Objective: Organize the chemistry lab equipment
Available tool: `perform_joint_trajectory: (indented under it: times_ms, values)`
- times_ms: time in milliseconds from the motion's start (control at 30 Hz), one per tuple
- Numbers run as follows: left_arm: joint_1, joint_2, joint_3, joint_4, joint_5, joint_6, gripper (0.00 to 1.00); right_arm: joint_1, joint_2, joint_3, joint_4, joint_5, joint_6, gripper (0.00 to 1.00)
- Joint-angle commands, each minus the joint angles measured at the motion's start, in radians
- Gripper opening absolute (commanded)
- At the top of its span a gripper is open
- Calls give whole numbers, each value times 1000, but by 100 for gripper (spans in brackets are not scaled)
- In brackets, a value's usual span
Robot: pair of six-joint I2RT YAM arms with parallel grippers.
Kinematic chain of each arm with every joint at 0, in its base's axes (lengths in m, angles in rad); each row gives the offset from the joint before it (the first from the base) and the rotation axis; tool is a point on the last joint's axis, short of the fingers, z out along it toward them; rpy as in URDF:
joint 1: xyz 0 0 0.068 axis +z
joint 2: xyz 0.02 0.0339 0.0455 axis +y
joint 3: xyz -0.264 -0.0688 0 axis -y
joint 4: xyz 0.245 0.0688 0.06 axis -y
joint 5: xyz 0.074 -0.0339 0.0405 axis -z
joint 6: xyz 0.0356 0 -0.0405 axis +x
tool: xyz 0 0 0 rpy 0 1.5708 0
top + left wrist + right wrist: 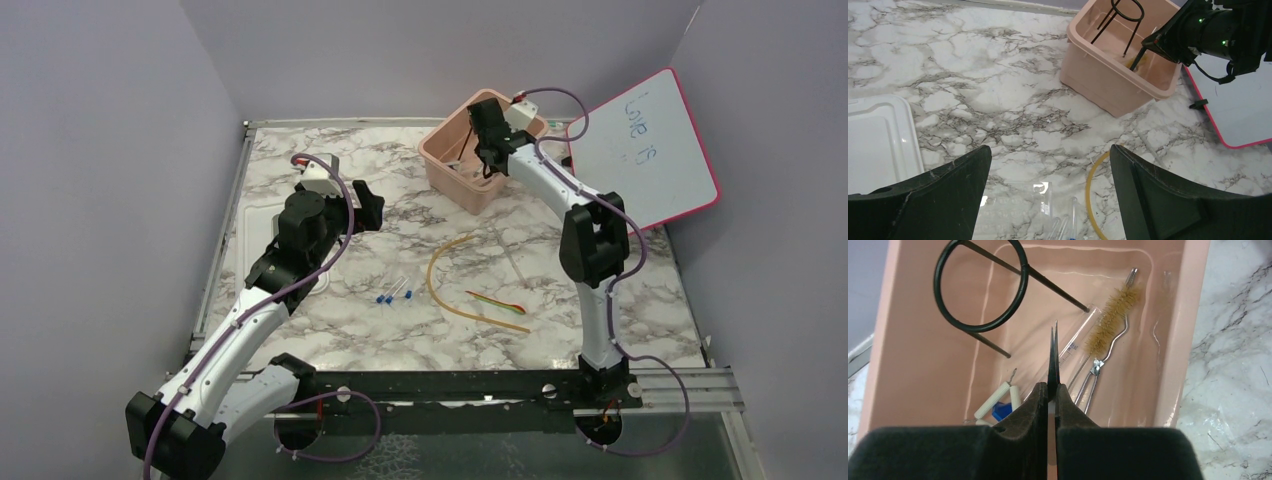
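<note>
Right hand (1052, 390): fingers pressed together, pinching a thin dark metal tool (1053, 352). We take it for a pair of tweezers. Its tip points down into the pink bin (1193, 315).
Left hand (1049, 152): fingers spread wide, holding nothing, hovering above the worktop (973, 75) beside the white lid (873, 145).
Bin contents: black wire ring tripod (975, 328) and bristle brush (1108, 322), with small white and blue pieces at the near end.
Loose on worktop: long tan rubber tube (432, 280), spatula (497, 301) just beside it, and tiny blue-tipped pieces (395, 294) to its left. All lie well apart from the bin.
Step in hand: we judge this to be the deposit of the pinched tool, which is over the bin interior and not yet released.
Next move: we would part the right fingers so the tool drops between tripod and brush. We would then lift straight out, clear of the ring.
Caution: the tube looks limp, so we expect it to trail when it is picked up.
</note>
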Motion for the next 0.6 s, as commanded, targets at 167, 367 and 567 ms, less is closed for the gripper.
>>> perform_joint_trajectory:
  times_ms: [167, 367, 567]
  values:
    - [6, 3, -7, 19, -1, 1, 91, -34, 97, 83, -142, 52, 163, 9]
    - [6, 4, -6, 22, 6, 3, 91, -37, 28, 8, -32, 17, 117, 24]
    - [6, 2, -7, 22, 7, 3, 91, -38, -53, 1, -22, 4, 82, 35]
